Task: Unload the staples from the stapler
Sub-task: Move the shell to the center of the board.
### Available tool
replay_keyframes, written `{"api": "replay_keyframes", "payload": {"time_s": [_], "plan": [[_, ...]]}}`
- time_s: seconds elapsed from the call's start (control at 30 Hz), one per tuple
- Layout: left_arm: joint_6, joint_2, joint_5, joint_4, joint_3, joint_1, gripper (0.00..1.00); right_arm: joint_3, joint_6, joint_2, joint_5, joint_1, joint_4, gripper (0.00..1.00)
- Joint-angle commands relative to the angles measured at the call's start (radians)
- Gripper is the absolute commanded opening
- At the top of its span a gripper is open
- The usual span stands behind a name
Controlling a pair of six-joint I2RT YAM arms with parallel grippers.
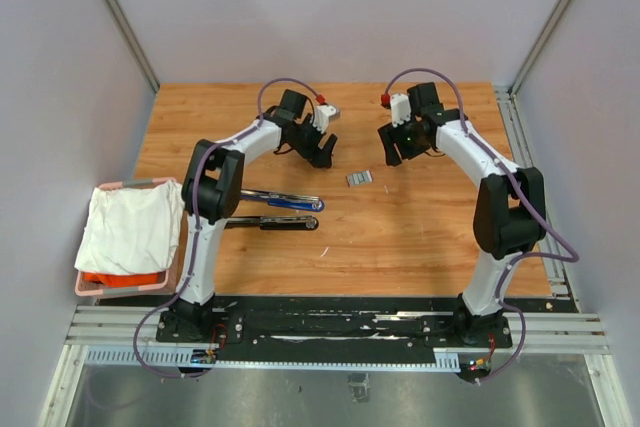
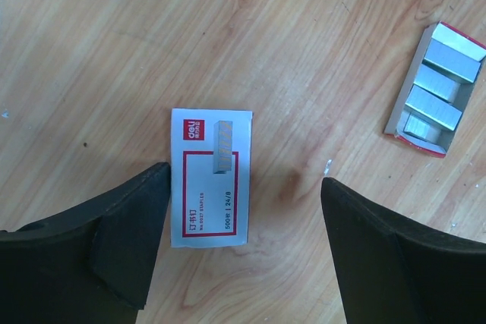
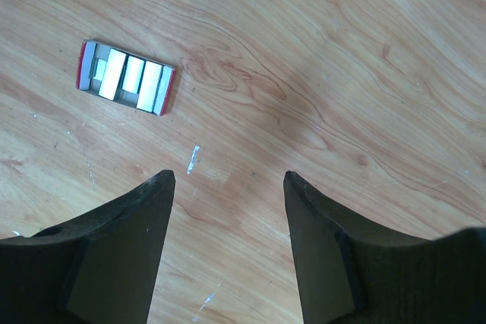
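The staples (image 2: 437,89) are short silvery-grey metal bars with a dull shine, packed side by side in a shallow open tray (image 2: 393,123) with red edges. Count: four bars in the tray, one tray, one closed white-and-red box (image 2: 211,178), two staplers, and several loose silvery slivers (image 3: 193,159) on the wood. In the top view the tray lies on the table (image 1: 420,237) between the two grippers and slightly nearer the bases. Its long axis runs left to right, with the right end angled slightly away from the bases. Each bar lies crosswise to that axis. The blue-tipped stapler (image 1: 285,201) and the black stapler (image 1: 272,222) lie parallel near the left arm, well apart from the tray. Left gripper (image 2: 245,177): fingers (image 2: 125,240) spread wide, the box just beside the left-hand finger, with a clear gap to the other; contact cannot be determined. Right gripper (image 3: 228,177): fingers (image 3: 121,256) spread above bare wood, gripping nothing.
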Motion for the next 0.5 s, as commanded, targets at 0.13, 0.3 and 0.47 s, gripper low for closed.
{"api": "replay_keyframes", "payload": {"time_s": [0.13, 0.3, 0.47], "plan": [[0.029, -0.026, -0.088, -0.011, -0.064, -0.049, 0.75, 0.015, -0.03, -0.067, -0.022, -0.009, -0.036, 0.62], [0.073, -0.076, -0.097, 0.029, -0.14, -0.078, 0.62, 0.008, -0.034, -0.063, -0.026, -0.009, -0.053, 0.62], [0.117, -0.077, -0.113, -0.011, -0.143, -0.111, 0.56, -0.009, -0.022, -0.068, -0.033, -0.009, -0.057, 0.62]]}}
